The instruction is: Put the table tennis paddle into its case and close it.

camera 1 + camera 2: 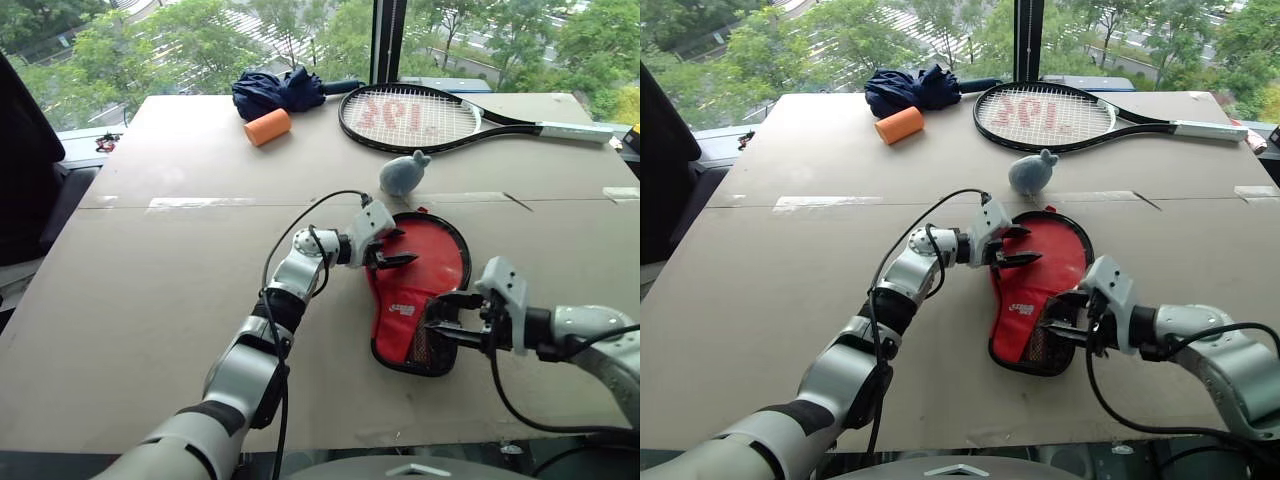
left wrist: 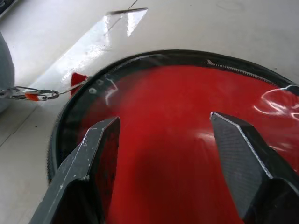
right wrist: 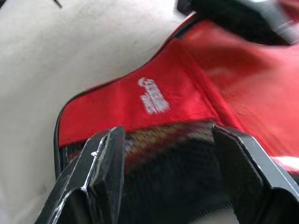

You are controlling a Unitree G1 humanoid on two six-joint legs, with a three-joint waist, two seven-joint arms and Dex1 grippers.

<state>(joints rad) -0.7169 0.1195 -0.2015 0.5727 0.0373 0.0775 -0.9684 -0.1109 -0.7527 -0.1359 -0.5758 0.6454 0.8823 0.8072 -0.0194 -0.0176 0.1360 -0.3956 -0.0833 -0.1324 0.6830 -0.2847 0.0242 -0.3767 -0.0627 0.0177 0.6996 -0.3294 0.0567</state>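
Note:
The red case [image 1: 425, 262] with black trim lies flat on the brown table, its round end toward the window. Its fuzzy grey-blue ball charm [image 1: 403, 173] rests just beyond it on a thin chain [image 2: 28, 93]. My left gripper [image 1: 400, 248] hovers open over the round end, fingers spread above the clear panel [image 2: 177, 93]. My right gripper [image 1: 437, 318] is open at the narrow near end, its fingers either side of the black mesh pocket [image 3: 177, 182]. The paddle is hidden; I cannot tell whether the red behind the clear panel is its face.
A large black strung tennis racket [image 1: 410, 115] lies at the back of the table [image 1: 150, 300]. A dark blue folded umbrella [image 1: 278, 90] and an orange cylinder [image 1: 267, 127] sit at the back left. A strip of clear tape [image 1: 200, 203] crosses the table's seam.

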